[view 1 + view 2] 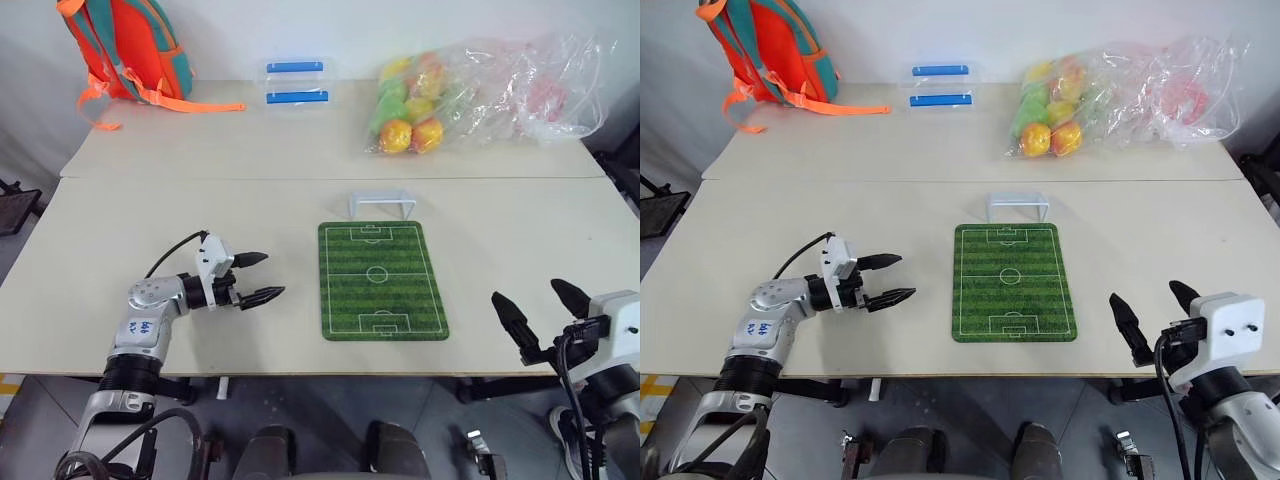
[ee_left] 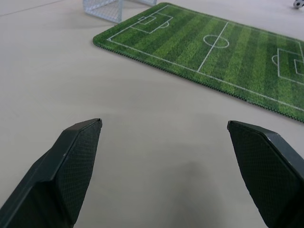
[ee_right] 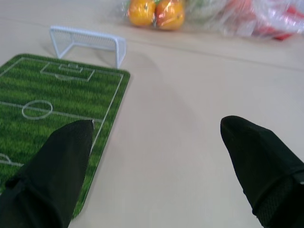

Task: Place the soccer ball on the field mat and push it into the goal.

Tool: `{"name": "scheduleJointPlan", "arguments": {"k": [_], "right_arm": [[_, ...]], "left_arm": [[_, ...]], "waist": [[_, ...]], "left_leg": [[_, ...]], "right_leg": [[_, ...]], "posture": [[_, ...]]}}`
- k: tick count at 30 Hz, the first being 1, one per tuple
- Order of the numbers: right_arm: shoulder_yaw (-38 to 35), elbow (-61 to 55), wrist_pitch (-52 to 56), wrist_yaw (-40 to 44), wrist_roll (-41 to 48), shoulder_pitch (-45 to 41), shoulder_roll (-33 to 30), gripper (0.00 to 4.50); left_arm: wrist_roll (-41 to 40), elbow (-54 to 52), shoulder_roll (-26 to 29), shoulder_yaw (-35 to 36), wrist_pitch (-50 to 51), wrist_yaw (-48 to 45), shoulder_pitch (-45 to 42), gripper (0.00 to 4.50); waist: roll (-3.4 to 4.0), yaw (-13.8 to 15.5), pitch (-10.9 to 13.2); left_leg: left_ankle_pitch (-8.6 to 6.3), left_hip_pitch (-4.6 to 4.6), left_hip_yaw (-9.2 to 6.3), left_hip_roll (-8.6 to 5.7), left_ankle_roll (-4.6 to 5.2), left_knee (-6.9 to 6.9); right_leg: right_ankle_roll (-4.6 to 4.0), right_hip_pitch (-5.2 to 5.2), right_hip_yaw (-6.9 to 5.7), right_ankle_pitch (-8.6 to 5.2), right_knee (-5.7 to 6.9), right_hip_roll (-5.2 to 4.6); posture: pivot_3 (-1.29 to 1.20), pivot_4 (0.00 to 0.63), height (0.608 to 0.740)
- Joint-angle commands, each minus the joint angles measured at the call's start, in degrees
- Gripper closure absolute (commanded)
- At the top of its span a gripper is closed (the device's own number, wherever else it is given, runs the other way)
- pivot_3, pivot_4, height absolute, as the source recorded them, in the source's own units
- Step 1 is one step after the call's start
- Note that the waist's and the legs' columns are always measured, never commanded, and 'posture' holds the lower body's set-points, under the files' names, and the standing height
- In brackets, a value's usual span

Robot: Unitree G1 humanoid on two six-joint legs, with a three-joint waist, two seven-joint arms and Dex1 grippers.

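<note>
Both grippers open, nothing held

The field mat (image 1: 381, 280) lay at the centre of the frame; the goal (image 1: 381, 204) stood just above its top edge; the left gripper (image 1: 255, 277) was at centre left, its 2 fingers apart; the right gripper (image 1: 540, 308) at lower right, also spread; a tiny soccer ball (image 2: 297, 4) showed beyond the mat's far side in the left wrist view.

An orange backpack (image 1: 125, 45), two blue-lidded boxes (image 1: 296, 82) and bagged fruit (image 1: 470, 90) line the far table (image 1: 250, 140).

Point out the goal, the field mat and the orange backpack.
goal (image 1: 382, 204), left eye view, on its crossbar.
field mat (image 1: 378, 273), left eye view, on the centre circle.
orange backpack (image 1: 130, 45), left eye view, on its front panel.
</note>
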Motion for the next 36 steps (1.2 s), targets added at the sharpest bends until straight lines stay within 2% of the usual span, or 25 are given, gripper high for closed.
{"name": "scheduleJointPlan", "arguments": {"k": [1,9,14,20,28,36], "right_arm": [[-2.43,-3.28,1.04,-0.94,2.01,0.49,-0.95,0.02],[-1.2,-4.84,2.29,-2.83,2.83,1.45,0.14,0.02],[0.48,-10.17,4.43,-4.1,6.42,6.82,1.67,0.02],[-1.92,-10.61,2.85,-4.13,10.08,11.28,0.22,0.02],[-4.56,-10.61,0.48,-5.8,13.31,15.43,-0.51,0.02],[-6.82,-10.61,-6.44,-5.41,19.82,27.23,-3.96,0.02]], "left_arm": [[0.43,2.51,-1.14,-0.19,-2.79,-0.08,-2.3,0.0],[0.65,3.26,-2.43,-0.23,-3.79,1.14,-3.87,0.0],[-1.17,-5.61,0.45,0.33,1.04,0.21,0.16,0.0],[-2.59,-13.26,2.44,0.74,5.91,0.76,3.42,0.0],[-3.34,-16.78,2.7,0.6,8.52,1.56,4.74,0.0],[-3.66,-18.26,1.92,0.0,9.28,2.01,5.85,0.0]], "waist": [[-0.01,0.09,0.0],[-0.02,0.1,0.01],[-0.02,-0.07,0.01],[-0.02,0.14,0.01],[-0.03,0.12,0.01],[-0.05,0.15,0.02]], "left_leg": [[0.0,-0.01,0.0,0.0,0.0,0.0],[0.0,-0.02,0.0,-0.01,0.0,0.01],[0.0,0.0,0.0,0.0,0.0,-0.09],[-0.03,-0.02,0.01,0.01,0.05,0.09],[-0.03,-0.01,0.01,0.01,0.05,0.04],[-0.04,0.0,0.02,0.02,0.05,0.02]], "right_leg": [[0.0,0.0,0.0,0.0,0.0,0.0],[0.0,0.0,0.0,0.0,-0.01,0.0],[0.0,-0.03,0.0,0.0,-0.01,0.01],[0.0,0.02,0.07,0.0,-0.01,0.02],[0.0,0.0,0.07,0.0,0.0,0.02],[0.0,0.0,0.08,0.0,-0.02,0.02]], "posture": [[0.0,0.15,0.74],[0.0,0.15,0.74],[0.0,0.15,0.74],[0.0,0.15,0.74],[0.0,0.15,0.74],[0.0,0.15,0.74]]}}
